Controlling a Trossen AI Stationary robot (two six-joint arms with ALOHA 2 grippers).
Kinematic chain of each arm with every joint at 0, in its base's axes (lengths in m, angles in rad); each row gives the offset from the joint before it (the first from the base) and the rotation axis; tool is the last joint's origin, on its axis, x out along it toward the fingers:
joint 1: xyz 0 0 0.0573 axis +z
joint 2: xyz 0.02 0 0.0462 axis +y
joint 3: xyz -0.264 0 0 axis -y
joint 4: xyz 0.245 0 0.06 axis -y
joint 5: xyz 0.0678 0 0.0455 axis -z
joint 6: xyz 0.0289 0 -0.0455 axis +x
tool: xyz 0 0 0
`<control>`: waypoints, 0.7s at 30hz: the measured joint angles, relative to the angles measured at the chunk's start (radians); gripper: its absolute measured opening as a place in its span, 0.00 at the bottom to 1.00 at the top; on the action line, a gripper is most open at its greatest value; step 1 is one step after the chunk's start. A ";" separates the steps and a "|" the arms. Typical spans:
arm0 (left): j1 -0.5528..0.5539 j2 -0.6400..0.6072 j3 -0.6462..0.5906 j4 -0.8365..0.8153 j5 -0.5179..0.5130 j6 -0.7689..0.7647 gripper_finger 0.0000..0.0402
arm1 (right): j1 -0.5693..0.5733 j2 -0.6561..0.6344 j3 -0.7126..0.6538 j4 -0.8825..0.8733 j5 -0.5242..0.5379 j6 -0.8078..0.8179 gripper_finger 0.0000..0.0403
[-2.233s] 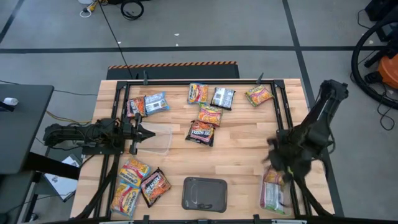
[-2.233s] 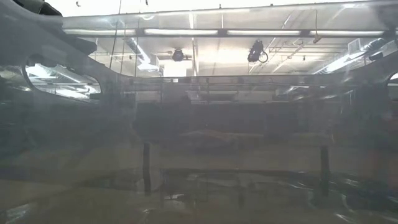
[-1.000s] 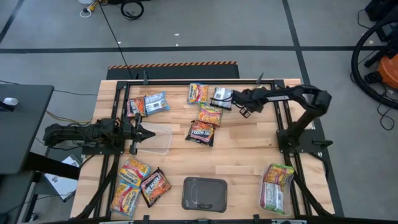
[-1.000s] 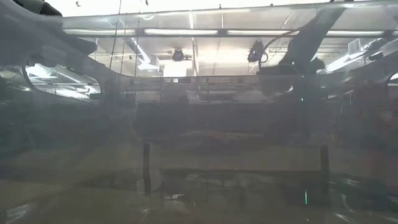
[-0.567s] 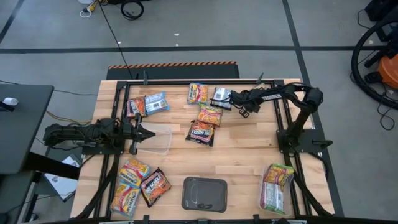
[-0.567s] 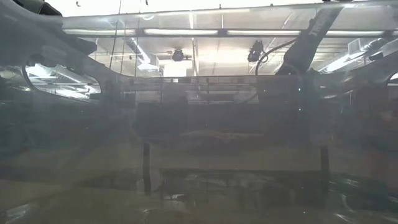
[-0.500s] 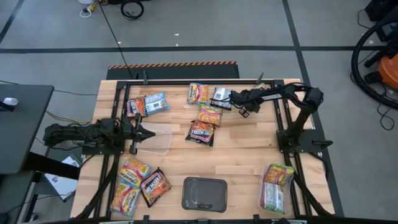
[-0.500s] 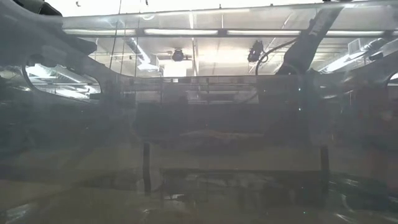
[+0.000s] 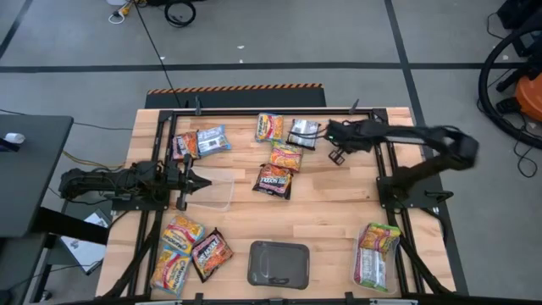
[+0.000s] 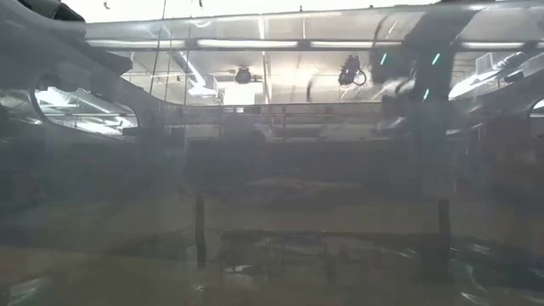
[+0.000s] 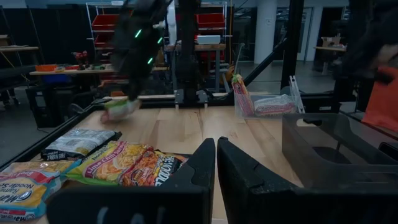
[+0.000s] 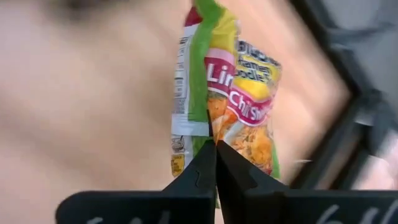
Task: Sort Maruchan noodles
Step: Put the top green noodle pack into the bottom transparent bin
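Since the previous second, the right gripper (image 12: 216, 144) has closed on the yellow-green noodle packet (image 12: 231, 93) that lay at the far right of the table's back row, and the right arm (image 9: 423, 140) has swung outward toward the right edge. The right wrist view shows both fingers pinched flat against the packet's lower edge, the packet hanging just ahead of the fingertips, folded lengthwise. In the high view the packet itself cannot be made out at the gripper. Beside the gripper on its left lies the blue-silver packet (image 9: 303, 132), with an orange-red packet (image 9: 270, 126) beyond it; two more packets (image 9: 279, 169) lie nearer the table centre. A clear tub (image 9: 375, 254) holding yellow-green packets sits well apart, at the front right corner. The left gripper (image 11: 215, 163) is closed with nothing between its fingers, resting at the left side of the table just beside an empty clear tub (image 9: 217, 189). Packets (image 9: 190, 247) lie at the front left, and the grey tray (image 9: 278, 263) stands at front centre.
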 joint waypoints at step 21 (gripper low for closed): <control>0.000 0.000 0.000 0.000 0.000 0.000 0.06 | 0.970 -0.690 0.001 0.053 -0.665 0.611 0.00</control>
